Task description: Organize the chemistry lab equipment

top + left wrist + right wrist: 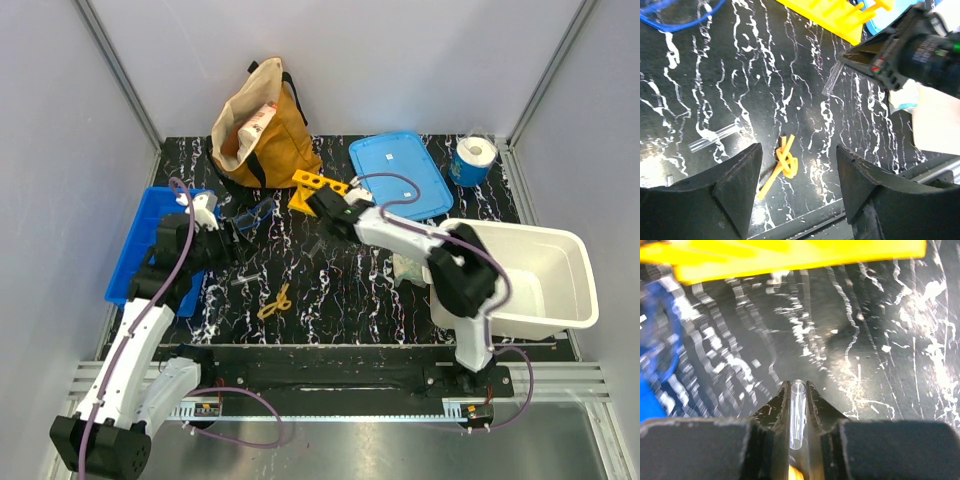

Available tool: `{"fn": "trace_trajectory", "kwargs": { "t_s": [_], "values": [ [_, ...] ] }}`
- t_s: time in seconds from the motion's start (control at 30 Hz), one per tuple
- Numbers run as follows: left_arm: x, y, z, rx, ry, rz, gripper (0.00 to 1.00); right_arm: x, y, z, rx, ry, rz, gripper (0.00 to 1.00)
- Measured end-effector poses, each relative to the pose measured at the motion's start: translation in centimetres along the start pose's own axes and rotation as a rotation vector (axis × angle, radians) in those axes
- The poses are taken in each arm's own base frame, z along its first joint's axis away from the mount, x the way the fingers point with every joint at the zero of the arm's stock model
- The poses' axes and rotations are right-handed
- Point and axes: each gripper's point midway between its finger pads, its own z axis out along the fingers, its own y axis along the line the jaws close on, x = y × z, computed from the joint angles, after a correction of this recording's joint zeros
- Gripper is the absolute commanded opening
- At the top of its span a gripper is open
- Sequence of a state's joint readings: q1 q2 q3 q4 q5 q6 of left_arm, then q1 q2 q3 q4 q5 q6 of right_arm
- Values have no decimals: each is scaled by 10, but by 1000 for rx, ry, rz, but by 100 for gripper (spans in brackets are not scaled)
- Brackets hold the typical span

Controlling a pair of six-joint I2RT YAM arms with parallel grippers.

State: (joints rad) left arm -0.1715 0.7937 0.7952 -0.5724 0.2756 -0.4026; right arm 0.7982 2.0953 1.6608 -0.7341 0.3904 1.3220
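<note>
Just beyond the right claw's (797, 385) clamped tube (796, 420) sits a yellow rack (790, 255).

We see a bag (270, 140) at the far edge, lid (400, 172) and roll (473, 158) far right. Bin (540, 265) sits right, tray (135, 255) left.

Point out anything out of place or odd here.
Nothing damaged or spilled. Loose pieces lie scattered on the table: a clear tube, the yellow looped piece, the goggles. The blue lid lies apart from the white bin.
</note>
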Motion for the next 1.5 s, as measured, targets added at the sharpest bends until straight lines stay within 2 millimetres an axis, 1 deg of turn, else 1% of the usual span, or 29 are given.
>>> {"fn": "trace_trajectory", "kwargs": {
  "t_s": [0.13, 0.2, 0.27, 0.37, 0.47, 0.57, 0.67, 0.73, 0.77, 0.97, 1.07, 1.5],
  "values": [
    [9, -6, 5, 41, 58, -21, 65, -21, 23, -53, -381, -79, -183, 12],
    [11, -6, 6, 46, 68, -22, 65, -37, 38, -79, -525, -163, -271, 12],
    [11, -6, 6, 44, 68, -11, 65, -54, 54, -99, -637, -264, -354, 12],
    [10, -4, 4, 36, 55, 8, 66, -75, 77, -120, -758, -415, -478, 13],
    [10, -4, -1, 38, 32, 25, 66, -88, 90, -134, -823, -537, -587, 15],
    [5, -3, -8, 27, -9, 39, 66, -103, 104, -149, -881, -651, -649, 14],
    [-1, -2, -14, 15, -52, 48, 66, -118, 116, -148, -898, -732, -694, 15],
    [-3, -2, -17, 8, -71, 52, 66, -126, 123, -139, -893, -786, -733, 14],
    [-4, -1, -18, 5, -75, 53, 66, -126, 125, -133, -889, -801, -753, 15],
    [-3, 2, -16, -12, -72, 49, 66, -121, 131, -95, -865, -844, -840, 15],
    [-1, 4, -15, -19, -66, 47, 66, -119, 136, -81, -872, -847, -854, 15],
    [0, 7, -13, -27, -62, 45, 66, -119, 149, -59, -912, -880, -814, 16]
  ]
}}
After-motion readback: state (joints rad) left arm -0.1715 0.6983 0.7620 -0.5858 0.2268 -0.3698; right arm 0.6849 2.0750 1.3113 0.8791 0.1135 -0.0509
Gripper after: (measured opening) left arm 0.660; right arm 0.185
